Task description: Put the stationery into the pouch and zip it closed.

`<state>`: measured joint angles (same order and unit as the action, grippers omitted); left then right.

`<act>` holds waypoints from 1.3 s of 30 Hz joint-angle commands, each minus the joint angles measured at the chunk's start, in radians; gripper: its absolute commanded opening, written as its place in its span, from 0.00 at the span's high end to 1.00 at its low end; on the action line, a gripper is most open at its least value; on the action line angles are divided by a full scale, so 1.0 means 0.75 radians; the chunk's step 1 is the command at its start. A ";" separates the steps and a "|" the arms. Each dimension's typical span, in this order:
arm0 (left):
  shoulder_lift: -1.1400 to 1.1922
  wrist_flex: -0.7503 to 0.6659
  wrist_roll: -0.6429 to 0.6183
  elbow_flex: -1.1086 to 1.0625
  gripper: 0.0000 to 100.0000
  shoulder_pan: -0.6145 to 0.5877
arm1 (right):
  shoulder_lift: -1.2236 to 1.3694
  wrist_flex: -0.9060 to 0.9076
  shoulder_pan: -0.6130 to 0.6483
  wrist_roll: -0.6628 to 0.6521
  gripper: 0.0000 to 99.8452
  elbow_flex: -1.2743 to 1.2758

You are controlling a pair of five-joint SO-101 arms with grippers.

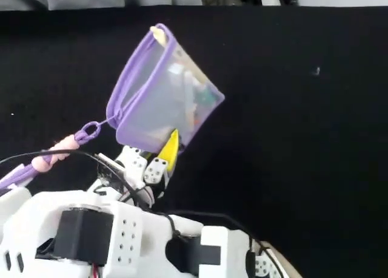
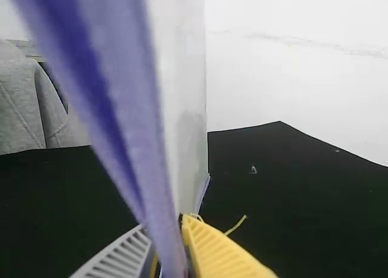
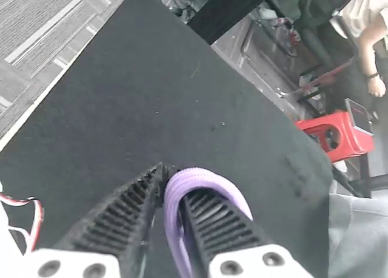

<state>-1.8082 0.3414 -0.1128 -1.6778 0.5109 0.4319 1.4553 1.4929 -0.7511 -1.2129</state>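
The translucent pouch with purple trim hangs tilted above the black table, and several stationery items show through its wall. My left gripper is shut on the pouch's lower edge. In the left wrist view the purple trim runs down between the yellow finger and the grey finger of that gripper. A purple cord with pink beads leads from the ring at the pouch's corner toward the left edge. My right gripper is shut on the purple cord.
The arms' white bodies take up the front of the black table. Its right half lies open. A red crate stands on the floor beyond the table edge. Grey cloth lies at the back.
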 commanded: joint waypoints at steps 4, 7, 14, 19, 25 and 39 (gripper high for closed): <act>-0.008 -0.031 0.004 -0.028 0.97 0.003 | -0.009 -0.010 -0.057 0.243 0.99 -0.062; -0.008 -0.037 0.010 -0.028 0.97 -0.001 | -0.013 0.131 0.119 0.145 0.99 -0.066; -0.012 -0.068 0.123 -0.028 0.97 -0.075 | -0.003 0.029 -0.139 0.055 0.99 -0.165; -0.012 -0.186 0.123 -0.028 0.97 -0.175 | -0.017 0.131 -0.131 0.237 0.99 -0.189; -0.012 -0.276 0.123 -0.028 0.97 -0.212 | -0.026 0.303 0.098 0.092 0.99 -0.271; -0.012 -0.288 0.115 -0.028 0.97 -0.236 | -0.279 0.401 0.096 0.227 0.99 -0.392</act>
<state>-1.8082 0.1588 -0.0315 -1.6794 0.3514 0.3813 1.7331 1.4454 -0.5685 -1.4630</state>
